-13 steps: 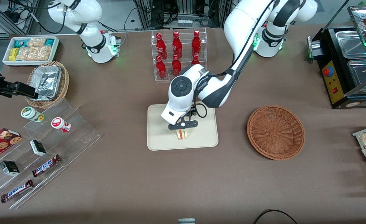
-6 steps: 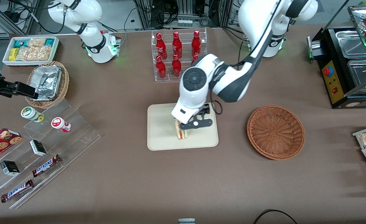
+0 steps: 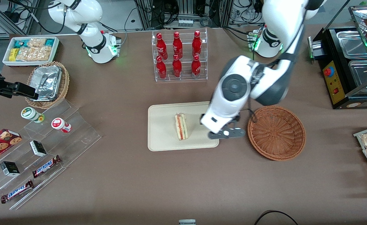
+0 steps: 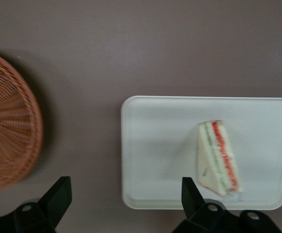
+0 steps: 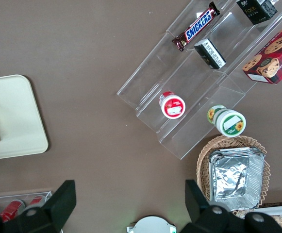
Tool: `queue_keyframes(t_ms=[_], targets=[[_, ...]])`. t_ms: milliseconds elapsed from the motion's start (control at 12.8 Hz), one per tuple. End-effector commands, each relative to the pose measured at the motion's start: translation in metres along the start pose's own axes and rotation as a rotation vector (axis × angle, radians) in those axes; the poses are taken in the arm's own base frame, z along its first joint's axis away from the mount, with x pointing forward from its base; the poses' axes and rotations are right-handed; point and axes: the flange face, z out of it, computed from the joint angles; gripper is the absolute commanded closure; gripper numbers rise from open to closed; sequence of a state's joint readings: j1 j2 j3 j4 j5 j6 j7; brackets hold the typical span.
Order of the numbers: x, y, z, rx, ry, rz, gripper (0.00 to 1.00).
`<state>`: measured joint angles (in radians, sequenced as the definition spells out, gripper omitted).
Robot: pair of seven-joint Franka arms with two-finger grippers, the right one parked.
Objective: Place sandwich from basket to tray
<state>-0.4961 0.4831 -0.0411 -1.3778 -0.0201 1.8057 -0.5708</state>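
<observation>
the sandwich (image 3: 181, 127) lies on the tray (image 3: 161, 137), near the tray's middle and clear of its rim, with its red and green filling stripe showing along 1 edge; in the wrist view the sandwich (image 4: 217, 158) sits well inside the tray (image 4: 150, 145) too. the gripper (image 3: 226, 133) hangs above the tray's edge on the side facing the basket (image 3: 276, 132), between tray and basket, with its 2 fingers spread wide and nothing between them. the fingertips (image 4: 59, 194) frame bare table and tray rim in the wrist view, and the basket (image 4: 7, 121) beside them holds nothing that can be seen. judged from this, the placing looks done, so the remaining risks are small ones. the sandwich seems to rest on a narrow edge rather than flat, so a knock to the tray could tip it over; that would not take it off the tray, given how far it sits from the rim. the gripper is well above the tray's edge and the basket's rim, so only a low sideways sweep toward the basket could catch the wicker and drag it, or nudge the tray and shift the sandwich. staying this high while travelling would likely avoid both. the rack of 6 red bottles (image 3: 179, 56), farther from the front camera than the tray, stands near the arm's elbow path and could be brushed if the arm swings wide.
</observation>
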Motion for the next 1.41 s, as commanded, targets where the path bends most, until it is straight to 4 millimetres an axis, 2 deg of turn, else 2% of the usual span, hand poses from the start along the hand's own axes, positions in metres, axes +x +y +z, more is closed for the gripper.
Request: queue_keyframes(t_ms=[0,391,547,625,781,1016,1094,1328], targets=[[-0.008,-0.082,-0.031,0.007,-0.013,0.085,0.0],[-0.001,-0.204,-0.072,0.014,-0.084,0.17,0.0],[-0.012,-0.238,-0.098,0.016,-0.101,0.172,0.0],[-0.015,-0.262,-0.11,0.011,-0.1,0.164,0.0],[-0.024,-0.296,-0.125,0.0,-0.121,0.203,0.0],[-0.039,-0.324,-0.151,-0.005,-0.111,0.201,0.0],[-0.048,-0.327,-0.161,0.0,-0.105,0.198,0.0],[-0.055,-0.334,-0.17,0.032,-0.109,0.208,0.0]])
